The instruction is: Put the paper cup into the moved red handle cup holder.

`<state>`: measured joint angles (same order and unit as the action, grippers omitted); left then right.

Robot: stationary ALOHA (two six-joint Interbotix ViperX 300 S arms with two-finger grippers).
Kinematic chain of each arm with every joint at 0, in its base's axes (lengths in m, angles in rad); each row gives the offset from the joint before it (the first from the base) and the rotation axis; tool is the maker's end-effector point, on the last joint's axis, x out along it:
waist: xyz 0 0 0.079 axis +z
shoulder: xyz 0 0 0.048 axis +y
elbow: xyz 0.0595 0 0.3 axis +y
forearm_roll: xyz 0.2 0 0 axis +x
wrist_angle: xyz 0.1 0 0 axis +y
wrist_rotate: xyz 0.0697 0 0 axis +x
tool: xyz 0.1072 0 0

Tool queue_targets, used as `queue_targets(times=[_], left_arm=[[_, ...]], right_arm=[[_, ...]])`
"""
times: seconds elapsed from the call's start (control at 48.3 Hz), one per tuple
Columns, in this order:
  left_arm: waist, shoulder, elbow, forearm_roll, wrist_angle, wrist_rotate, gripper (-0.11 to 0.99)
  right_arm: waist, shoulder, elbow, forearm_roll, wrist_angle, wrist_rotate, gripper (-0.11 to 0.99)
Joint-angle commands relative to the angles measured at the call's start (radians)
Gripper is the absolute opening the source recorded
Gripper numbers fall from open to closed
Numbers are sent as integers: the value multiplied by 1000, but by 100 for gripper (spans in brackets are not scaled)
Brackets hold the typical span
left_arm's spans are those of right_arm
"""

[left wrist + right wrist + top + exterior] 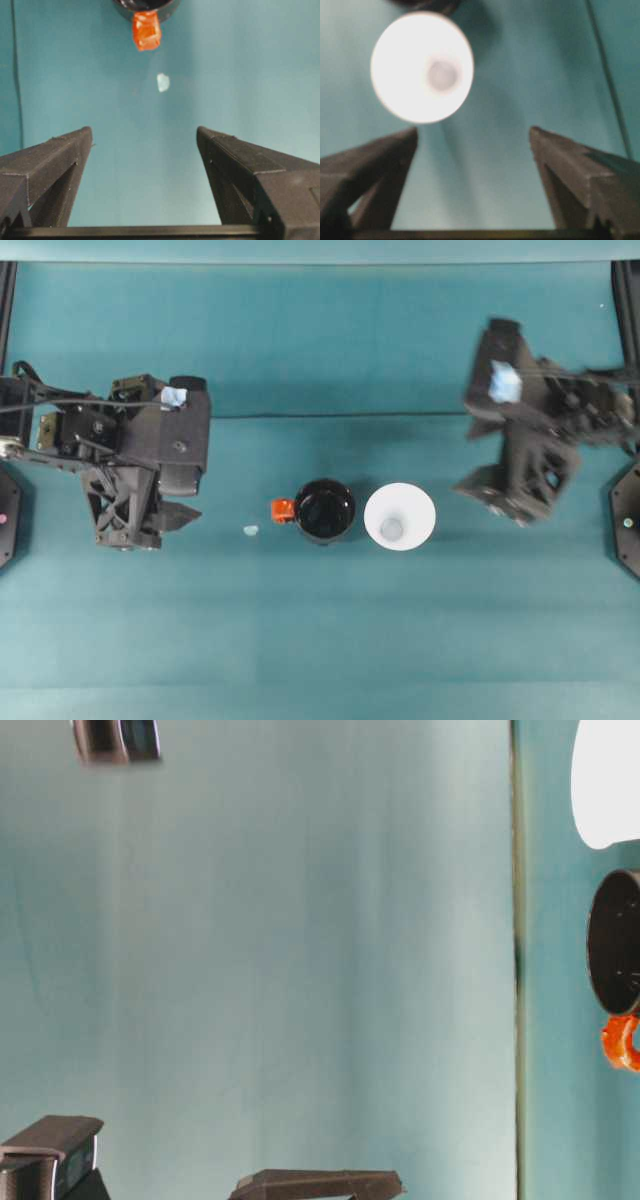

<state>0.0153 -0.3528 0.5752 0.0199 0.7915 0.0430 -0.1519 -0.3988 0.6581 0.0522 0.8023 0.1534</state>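
Jaws, left: the left gripper stood spread wide with bare cloth between the two black fingers, grasping nothing.
Jaws, right: the right gripper also stood spread apart and held nothing; that view was blurred.
Cup: the white paper cup stood upright on the teal table, mouth up, its greyish base seen through the mouth, just beside the holder on the side nearer the right arm; whether the rims touched I cannot tell.
Holder: the glossy black holder stood near the table's middle, mouth up, nothing visible inside, with its orange-red handle turned toward the left arm.
Scrap: a small pale scrap lay on the cloth between the handle and the left gripper, apart from both.
Left wrist view: the handle lay ahead of the spread fingers, the scrap nearer.
Right wrist view: the cup lay ahead and to one side of the fingers, apart from them.
Table-level view: cup and holder stood side by side.
Writing: no readable brand, label or lettering on cup, holder or arms.
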Motion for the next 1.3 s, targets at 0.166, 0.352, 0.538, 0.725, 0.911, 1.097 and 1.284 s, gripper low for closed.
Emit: queue_targets(times=[0.166,0.352,0.538,0.725,0.911,1.097,1.284], left_arm=[[-2,-15,2,3,-8,-2,92],[-2,-14,8,2,-8,-3,92],[-3,-11,6,2,-14,-3,92],[-2,-9,6,3,-54,-3,92],[-2,-3,8,2,-60,-3,92],[-2,-2,9,2,-60,-3,92],[-2,-3,11,2,-60,-3,92]], right_arm=[[-9,107,-100,3,40,3,97],[-8,199,-104,14,18,28,97],[-9,267,-95,14,-28,38,97],[-6,334,-80,17,-83,41,97],[-3,391,-78,17,-121,41,97],[2,443,-74,28,-138,41,97],[5,465,-74,38,-144,43,93]])
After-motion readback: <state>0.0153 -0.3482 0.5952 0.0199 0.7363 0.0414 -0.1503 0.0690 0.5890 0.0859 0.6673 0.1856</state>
